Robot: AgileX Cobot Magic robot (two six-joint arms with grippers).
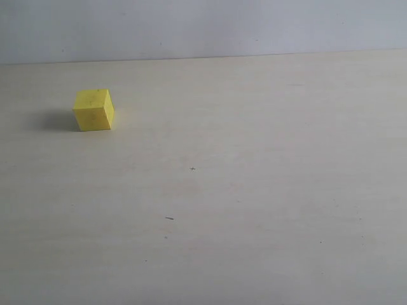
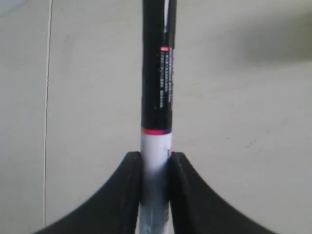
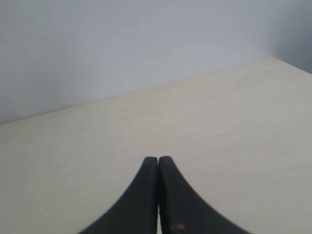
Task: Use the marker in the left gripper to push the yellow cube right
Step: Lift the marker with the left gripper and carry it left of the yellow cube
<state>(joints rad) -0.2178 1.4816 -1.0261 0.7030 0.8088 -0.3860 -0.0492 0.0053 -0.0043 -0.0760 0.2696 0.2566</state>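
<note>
The yellow cube (image 1: 94,110) sits alone on the pale table at the far left of the exterior view, its shadow falling to its left. Neither arm shows in that view. In the left wrist view the marker (image 2: 157,87) runs straight out from my left gripper (image 2: 156,157), whose black jaws are shut on its white barrel just below the red band; the black capped part points away over the table. Only a blurred edge of the cube shows in that view, at the upper right. My right gripper (image 3: 158,160) is shut with nothing between its jaws, above bare table.
The light wooden table (image 1: 254,190) meets a grey-white wall at the back. A thin seam line (image 2: 48,112) crosses the surface in the left wrist view. A small dark mark (image 1: 169,218) lies on the table near the front.
</note>
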